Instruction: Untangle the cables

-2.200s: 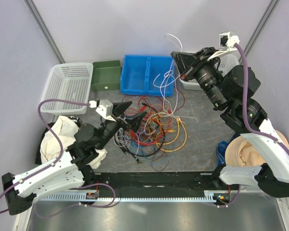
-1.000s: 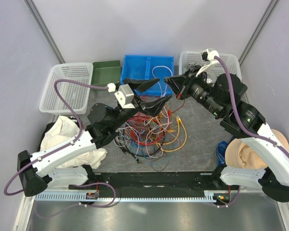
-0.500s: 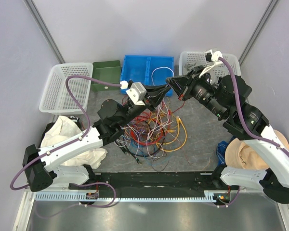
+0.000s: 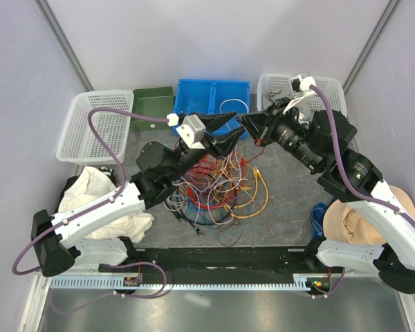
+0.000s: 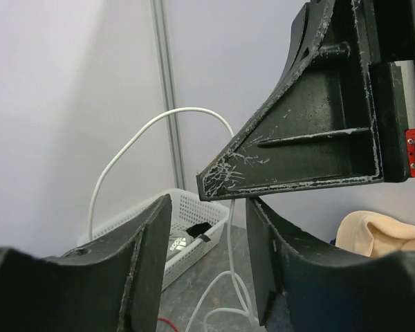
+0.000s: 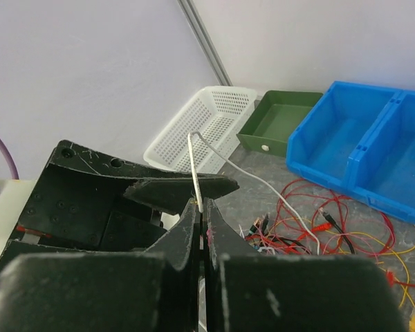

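**Mid-air handover over the heap.** My right gripper (image 6: 202, 207), its black fingers pressed together, pinches a thin white wire (image 5: 187, 109) close to their tips. My left gripper (image 5: 207, 205) stands spread directly in front of it. The wire's hanging run passes through that gap, nearer one finger, and as far as I can tell neither finger touches it.

The two tools sit nose to nose above the far part of the grey tabletop (image 4: 290, 187), near the blue plastic bin (image 4: 200, 97). Past the pinch the white wire arches up in a loop. Below, it drops toward the tangle of thin red, orange, yellow, white and black wires (image 4: 218, 183), which lies on the table between the arms, not yet sorted.

As I judge the risks from here:
- **Bad close:** with the tools this close, the left fingers could shut on the right gripper's finger rather than on the wire, or knock the wire out of its shallow pinch.
- **Missed grab:** the wire sits off-centre in the gap, so a quick close could push it aside and grab nothing.
- **Tighter snarl:** I cannot see where the white wire leaves the heap. A hard pull could lift the neighbouring wires with it and cinch the knot rather than free the strand.
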Available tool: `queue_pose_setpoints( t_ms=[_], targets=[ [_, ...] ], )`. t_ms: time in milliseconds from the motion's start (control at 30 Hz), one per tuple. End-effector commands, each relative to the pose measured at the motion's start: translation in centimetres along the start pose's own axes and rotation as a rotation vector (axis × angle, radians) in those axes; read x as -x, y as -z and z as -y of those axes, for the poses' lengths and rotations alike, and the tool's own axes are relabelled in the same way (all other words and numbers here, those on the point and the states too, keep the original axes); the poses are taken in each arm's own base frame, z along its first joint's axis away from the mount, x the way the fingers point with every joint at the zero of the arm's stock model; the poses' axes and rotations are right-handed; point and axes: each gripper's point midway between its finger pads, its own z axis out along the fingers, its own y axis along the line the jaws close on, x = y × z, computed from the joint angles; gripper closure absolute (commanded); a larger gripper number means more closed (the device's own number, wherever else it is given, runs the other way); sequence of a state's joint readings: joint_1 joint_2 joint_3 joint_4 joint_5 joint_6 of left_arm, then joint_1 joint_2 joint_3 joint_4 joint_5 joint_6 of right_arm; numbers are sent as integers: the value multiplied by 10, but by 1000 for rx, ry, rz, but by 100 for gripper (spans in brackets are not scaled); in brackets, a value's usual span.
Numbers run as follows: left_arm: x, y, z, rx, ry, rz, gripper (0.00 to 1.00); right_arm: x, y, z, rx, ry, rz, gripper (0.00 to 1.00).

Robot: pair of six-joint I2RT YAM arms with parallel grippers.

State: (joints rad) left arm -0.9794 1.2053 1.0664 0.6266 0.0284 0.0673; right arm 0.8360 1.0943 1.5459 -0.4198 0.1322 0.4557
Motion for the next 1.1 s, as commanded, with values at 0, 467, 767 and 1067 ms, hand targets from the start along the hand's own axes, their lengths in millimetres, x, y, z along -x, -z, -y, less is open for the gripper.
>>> queue_pose_setpoints(
  t_ms=[0, 467, 767, 1067],
  targets=[
    [46, -3, -3, 10, 2, 112, 44, 3, 0, -5, 20, -16, 9, 100],
    [41, -3, -11, 55, 15, 40, 98, 9, 9, 0, 1, -22, 49, 42],
    [78, 17, -38, 195, 55, -21, 98, -1, 39, 28, -58, -25, 140, 24],
    [96, 13, -29, 160, 147, -43, 98, -51, 33, 19, 103, -3, 81, 28]
  ],
)
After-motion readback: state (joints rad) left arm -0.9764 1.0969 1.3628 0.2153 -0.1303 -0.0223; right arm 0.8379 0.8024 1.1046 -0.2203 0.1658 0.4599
